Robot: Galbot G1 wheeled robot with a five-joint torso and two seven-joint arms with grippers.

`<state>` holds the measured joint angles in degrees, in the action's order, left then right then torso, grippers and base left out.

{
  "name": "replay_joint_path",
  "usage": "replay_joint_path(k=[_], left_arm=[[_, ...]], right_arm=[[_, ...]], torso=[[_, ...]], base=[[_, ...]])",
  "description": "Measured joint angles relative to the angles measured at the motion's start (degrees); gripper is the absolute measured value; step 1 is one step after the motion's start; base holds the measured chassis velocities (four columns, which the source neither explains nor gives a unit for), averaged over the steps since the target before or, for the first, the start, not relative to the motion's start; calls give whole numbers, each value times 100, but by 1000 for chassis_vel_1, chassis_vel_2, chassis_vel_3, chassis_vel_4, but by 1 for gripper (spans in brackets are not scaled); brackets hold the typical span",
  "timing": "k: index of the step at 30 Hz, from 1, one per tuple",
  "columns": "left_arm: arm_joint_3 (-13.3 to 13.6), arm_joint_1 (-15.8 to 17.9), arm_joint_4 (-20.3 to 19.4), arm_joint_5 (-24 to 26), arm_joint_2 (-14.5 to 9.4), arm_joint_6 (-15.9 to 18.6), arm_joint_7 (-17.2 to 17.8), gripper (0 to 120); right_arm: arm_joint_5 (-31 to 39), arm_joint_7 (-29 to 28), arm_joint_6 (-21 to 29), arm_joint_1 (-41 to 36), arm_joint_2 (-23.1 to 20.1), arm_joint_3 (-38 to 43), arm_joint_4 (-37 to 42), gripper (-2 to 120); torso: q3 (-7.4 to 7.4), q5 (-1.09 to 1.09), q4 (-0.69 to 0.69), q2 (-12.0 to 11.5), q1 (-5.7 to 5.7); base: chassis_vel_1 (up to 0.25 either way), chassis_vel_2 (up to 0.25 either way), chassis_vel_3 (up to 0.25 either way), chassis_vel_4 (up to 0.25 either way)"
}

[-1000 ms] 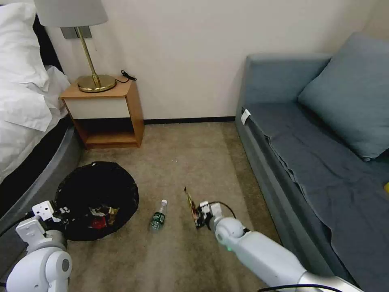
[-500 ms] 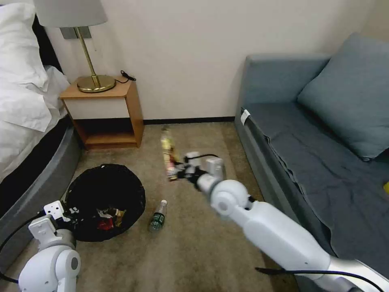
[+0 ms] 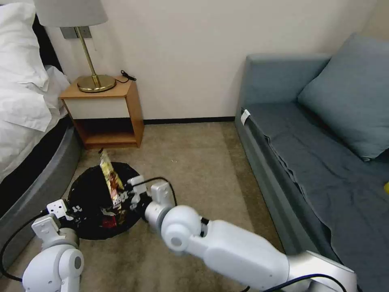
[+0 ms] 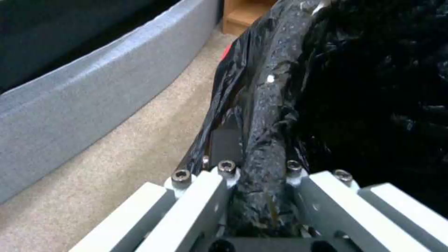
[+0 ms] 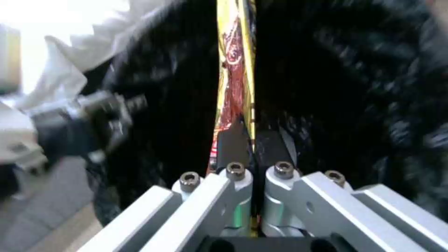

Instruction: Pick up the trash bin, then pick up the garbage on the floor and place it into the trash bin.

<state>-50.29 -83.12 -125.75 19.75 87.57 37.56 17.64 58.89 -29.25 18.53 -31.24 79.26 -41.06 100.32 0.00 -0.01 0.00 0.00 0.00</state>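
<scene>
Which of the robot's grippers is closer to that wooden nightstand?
Right, though it's close. The left gripper clamps the bin's near rim, on the bed's side of the room. The right gripper holds a wrapper over the bin, further toward the nightstand.

Bedroom: bed, nightstand, lamp

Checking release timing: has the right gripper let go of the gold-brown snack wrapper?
No, the right gripper is shut on the gold-brown snack wrapper.
</scene>
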Motion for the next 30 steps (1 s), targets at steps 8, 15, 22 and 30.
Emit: replay_joint_path(k=[8,15,22,30], left_arm=[[65,-38,-66,-67,60,2,0,2],[65,-68,-108,-72,62,2,-3,2],[51,-62,-113,-65,50,2,-5,2],[-62,-48,-133,18,-13,2,-8,2]], right_arm=[[-115,20,-8,-4,113,-100,-150,22],[-249,100,-39,9,-46,103,-22,52],[-491,222,-91,-63,-229,492,268,76],[-1568,704,-576,-282,-615,1356,491,99]], torso=[[0,0,0,0,0],[0,1,0,0,0],[0,1,-1,0,0],[0,2,0,0,0]], base=[[0,0,0,0],[0,0,0,0],[0,0,0,0],[0,0,0,0]])
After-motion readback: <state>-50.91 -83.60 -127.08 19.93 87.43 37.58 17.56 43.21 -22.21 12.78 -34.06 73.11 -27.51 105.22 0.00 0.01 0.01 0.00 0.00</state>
